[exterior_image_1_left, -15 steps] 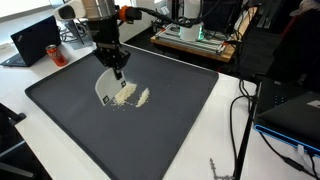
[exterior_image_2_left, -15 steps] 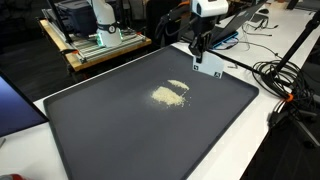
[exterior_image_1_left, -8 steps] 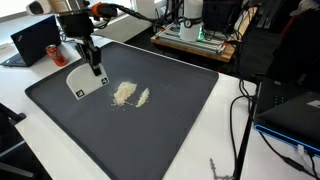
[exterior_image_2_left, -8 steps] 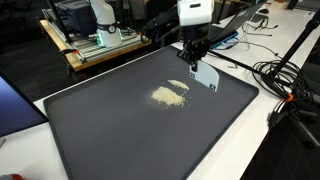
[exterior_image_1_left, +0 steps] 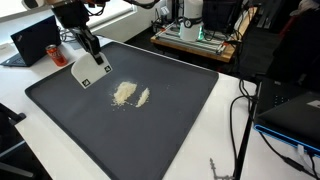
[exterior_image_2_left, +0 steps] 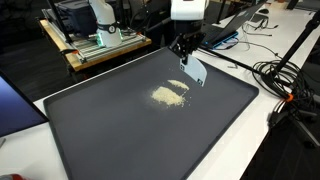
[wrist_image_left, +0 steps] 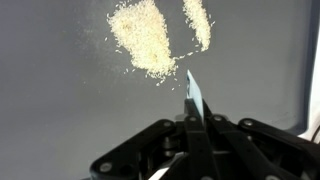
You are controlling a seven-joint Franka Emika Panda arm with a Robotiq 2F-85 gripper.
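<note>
**Trainee:** Where is the white card, and what holds it?

**Operator:** My gripper (exterior_image_1_left: 91, 52) is pressed together on the white card (exterior_image_1_left: 90, 72), pinching its upper edge. The card hangs over the dark mat (exterior_image_1_left: 150, 140), at 10 o'clock from the larger heap (exterior_image_1_left: 123, 92) of pale grains. The smaller heap (exterior_image_1_left: 143, 96) lies just beside that one, at its 3 o'clock, with a thin gap between them.

**Trainee:** How do I do this step well?

**Operator:** In my judgement, I level the card's lower edge with the mat and set it down outside the scattered grains, not on them. I draw slowly, because loose grains slip past a tilted edge. In the wrist view the larger heap sits at 11 o'clock from the card (wrist_image_left: 194, 98) and the smaller at 12, and I centre them there.

**Trainee:** What can't you read?

**Operator:** The wrist view shows the card edge-on only, and the gripper body hides the pads. I cannot tell whether the lower edge touches the mat. The grains are too small to identify. The arm is cut off at the top of both exterior views.
</note>
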